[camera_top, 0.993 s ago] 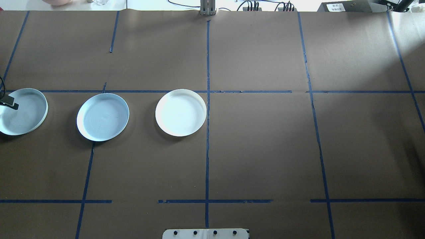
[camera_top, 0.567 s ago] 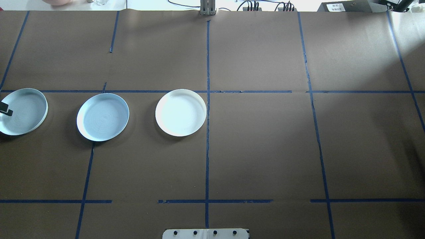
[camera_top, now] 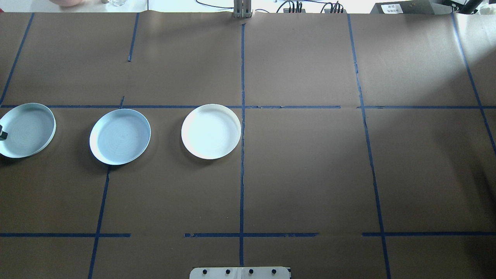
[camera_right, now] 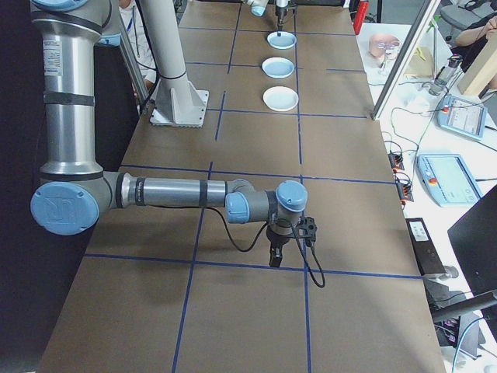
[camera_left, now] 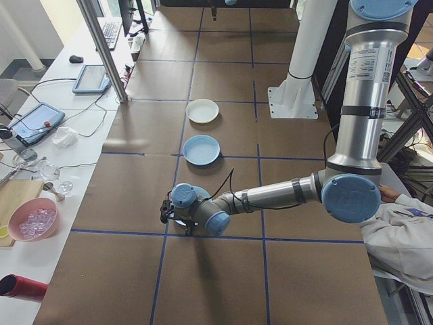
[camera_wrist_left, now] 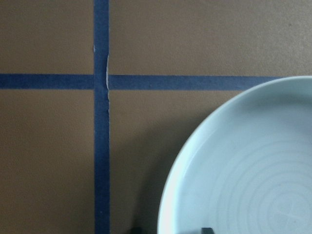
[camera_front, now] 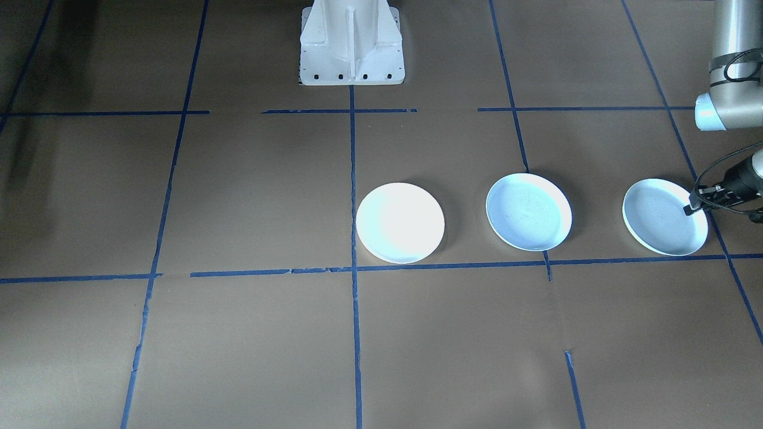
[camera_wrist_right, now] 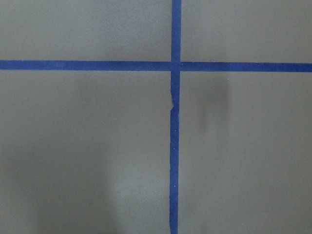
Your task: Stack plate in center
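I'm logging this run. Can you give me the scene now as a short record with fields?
plates: three in a row, apart, none stacked
white plate: nearest the table's middle
middle plate: pale blue
end plate: pale blue, under the left gripper
left gripper: over the end plate's outer edge; grip unclear
right gripper: over bare table, far from the plates

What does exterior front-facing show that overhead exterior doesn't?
Front-facing only: the left arm and its left gripper over the outer plate's rim. Overhead only: cables past the table's far edge; there the gripper is just a sliver at the frame edge. Both: white plate, middle plate and outer plate in a row, blue tape.
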`<act>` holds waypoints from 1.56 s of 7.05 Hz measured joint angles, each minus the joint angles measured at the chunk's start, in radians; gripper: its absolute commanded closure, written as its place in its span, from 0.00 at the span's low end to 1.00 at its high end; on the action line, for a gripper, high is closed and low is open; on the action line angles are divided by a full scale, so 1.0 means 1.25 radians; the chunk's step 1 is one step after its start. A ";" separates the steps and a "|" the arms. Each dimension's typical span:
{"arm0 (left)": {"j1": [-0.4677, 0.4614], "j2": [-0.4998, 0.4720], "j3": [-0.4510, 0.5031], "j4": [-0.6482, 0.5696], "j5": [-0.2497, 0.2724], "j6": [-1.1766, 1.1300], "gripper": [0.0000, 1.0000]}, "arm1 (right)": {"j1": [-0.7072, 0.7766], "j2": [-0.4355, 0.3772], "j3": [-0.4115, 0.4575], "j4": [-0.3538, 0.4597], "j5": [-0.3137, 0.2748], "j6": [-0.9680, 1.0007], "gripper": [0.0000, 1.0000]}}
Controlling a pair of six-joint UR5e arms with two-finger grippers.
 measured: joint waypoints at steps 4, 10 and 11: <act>-0.088 0.032 -0.040 -0.001 -0.147 -0.013 1.00 | 0.000 0.000 0.000 0.000 0.000 0.000 0.00; -0.032 -0.013 -0.174 -0.027 -0.234 -0.296 1.00 | 0.000 0.000 0.000 0.000 0.000 0.000 0.00; 0.022 -0.029 -0.178 -0.074 -0.204 -0.380 1.00 | 0.000 0.000 0.000 0.000 0.000 0.000 0.00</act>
